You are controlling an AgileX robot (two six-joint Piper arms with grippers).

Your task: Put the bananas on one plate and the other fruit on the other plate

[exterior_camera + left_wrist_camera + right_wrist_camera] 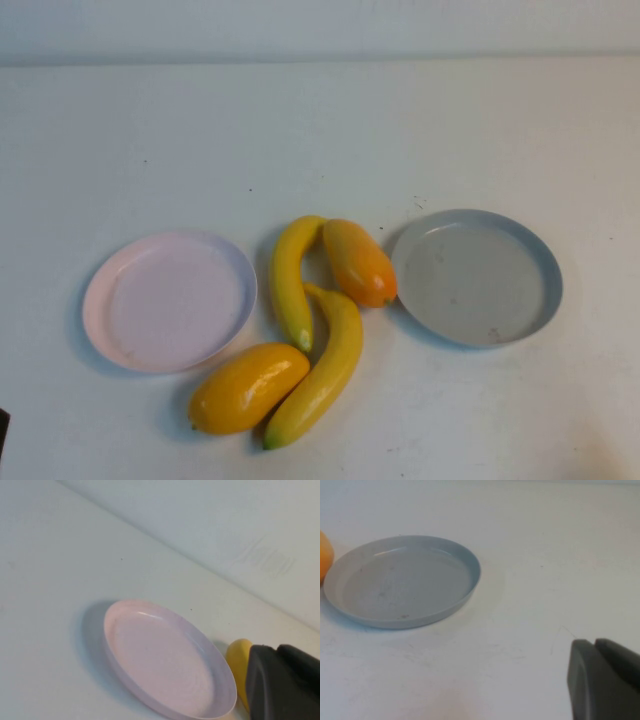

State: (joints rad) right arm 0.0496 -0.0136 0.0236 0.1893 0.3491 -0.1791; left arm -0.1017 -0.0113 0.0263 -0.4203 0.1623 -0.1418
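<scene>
Two bananas lie between the plates: one [290, 275] curved near the pink plate [170, 300], the other [322, 375] running toward the front. A reddish mango-like fruit [358, 262] lies beside the grey-blue plate [475, 275]. A yellow one [247, 387] lies in front of the pink plate. Both plates are empty. My left gripper [276, 649] is shut and empty, near the pink plate [165, 660] and a yellow fruit [239, 665]. My right gripper [594, 642] is shut and empty, apart from the grey-blue plate [400, 580]. Neither gripper shows in the high view.
The white table [320, 130] runs back to a pale wall. The reddish fruit's edge [324, 555] shows beside the grey-blue plate in the right wrist view.
</scene>
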